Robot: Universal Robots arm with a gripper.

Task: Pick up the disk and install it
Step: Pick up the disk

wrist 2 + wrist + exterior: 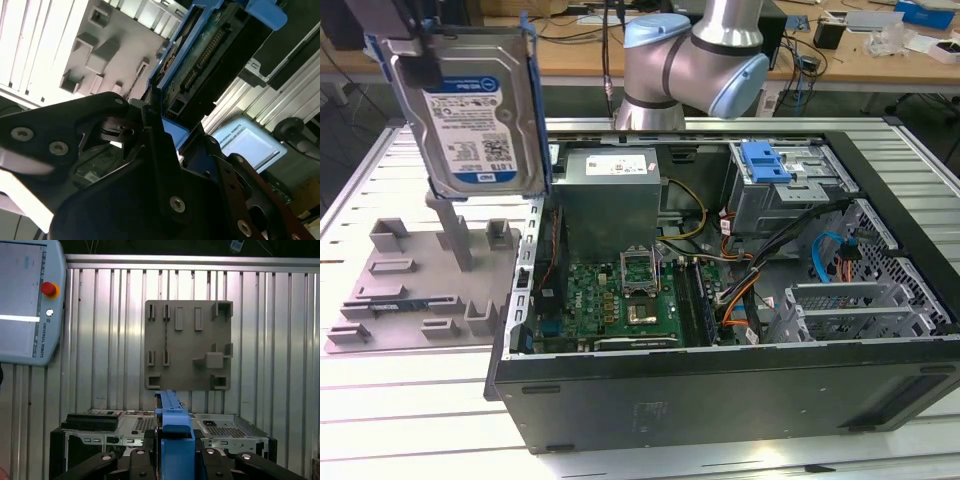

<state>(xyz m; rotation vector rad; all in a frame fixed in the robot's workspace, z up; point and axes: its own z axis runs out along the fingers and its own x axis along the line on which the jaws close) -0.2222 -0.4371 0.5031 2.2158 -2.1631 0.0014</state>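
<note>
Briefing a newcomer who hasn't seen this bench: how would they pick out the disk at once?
Find the open computer case on the slatted table; a grey fixture tray lies to the exterior view's left of it. Raised above that tray, clamped in the gripper, is the disk: the one silver slab with a blue-and-white label and blue edge rail.

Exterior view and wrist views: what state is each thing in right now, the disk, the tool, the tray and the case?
disk: held in the air, upright, label facing the exterior view.
tool: shut on the disk.
fixture tray: flat on the table, no disk in it.
computer case: on its side, side panel off, inside exposed.
</note>
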